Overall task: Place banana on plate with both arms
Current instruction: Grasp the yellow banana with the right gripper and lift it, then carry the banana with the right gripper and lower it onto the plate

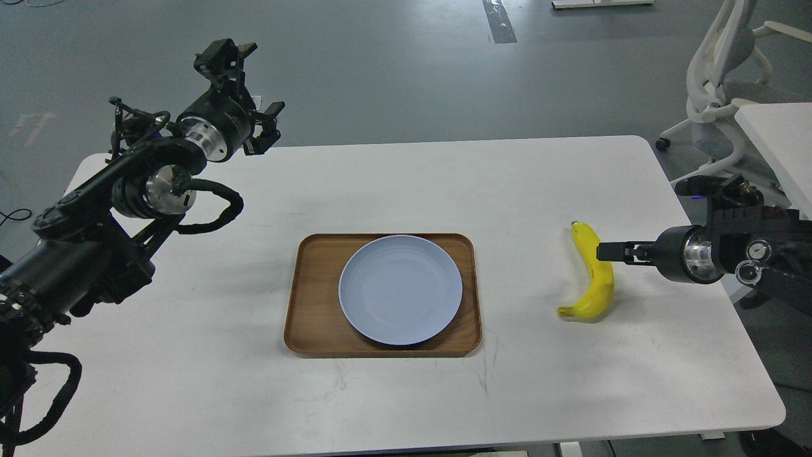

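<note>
The yellow banana (599, 292) lies on the white table (190, 355), right of the tray, its stem at the near end, pointing left. The pale blue-grey plate (399, 289) rests empty on the brown wooden tray (311, 304) at the table's middle. My right gripper (602, 252) comes in low from the right, and its tips overlap the banana's middle. It is seen edge-on, so its fingers cannot be told apart. My left gripper (248, 86) is raised high over the table's far left corner, open and empty, far from the plate.
A white office chair (717, 95) and a second white table (780, 139) stand beyond the right edge. The table's right edge runs close to my right arm. Grey floor lies behind the table.
</note>
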{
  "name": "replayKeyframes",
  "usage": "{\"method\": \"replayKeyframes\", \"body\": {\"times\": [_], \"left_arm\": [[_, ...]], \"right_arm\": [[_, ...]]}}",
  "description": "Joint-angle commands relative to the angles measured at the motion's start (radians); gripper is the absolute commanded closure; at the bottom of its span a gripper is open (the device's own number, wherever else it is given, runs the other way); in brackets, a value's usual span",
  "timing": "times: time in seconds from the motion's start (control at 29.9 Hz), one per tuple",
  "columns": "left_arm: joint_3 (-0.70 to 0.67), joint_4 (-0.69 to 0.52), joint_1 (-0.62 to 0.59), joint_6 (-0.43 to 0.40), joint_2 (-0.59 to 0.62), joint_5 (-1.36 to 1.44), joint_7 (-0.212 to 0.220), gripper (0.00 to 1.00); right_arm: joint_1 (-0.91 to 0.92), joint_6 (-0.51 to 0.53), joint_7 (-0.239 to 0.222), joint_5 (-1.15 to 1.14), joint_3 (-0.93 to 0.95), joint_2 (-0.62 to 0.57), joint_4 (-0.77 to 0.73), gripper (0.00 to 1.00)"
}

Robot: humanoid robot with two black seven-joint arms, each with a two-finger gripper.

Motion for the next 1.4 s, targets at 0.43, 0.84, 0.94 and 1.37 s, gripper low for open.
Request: {"method": "replayKeyframes", "body": {"times": [0.43, 0.84, 0.94, 1.37], "left_arm": [[0.012, 0.000, 0.002, 0.000, 0.031, 0.016, -0.056, 0.02], [0.015, 0.000, 0.012, 0.004, 0.028, 0.019, -0.079, 0.02], [0.015, 0.000, 0.018, 0.004, 0.030, 0.019, -0.079, 0.02], [0.015, 0.000, 0.038, 0.006, 0.045, 0.017, -0.077, 0.02]], "right_arm": [[0.001, -0.008, 0.001, -0.028, -0.037, 0.121, -0.108, 1.00], [0.169, -0.015, 0.187, -0.028, -0.043, 0.158, 0.013, 1.00], [0.214, -0.014, 0.219, -0.031, -0.053, 0.235, 0.013, 1.00], [0.283, -0.014, 0.251, -0.042, -0.181, 0.569, -0.156, 1.00]]}}
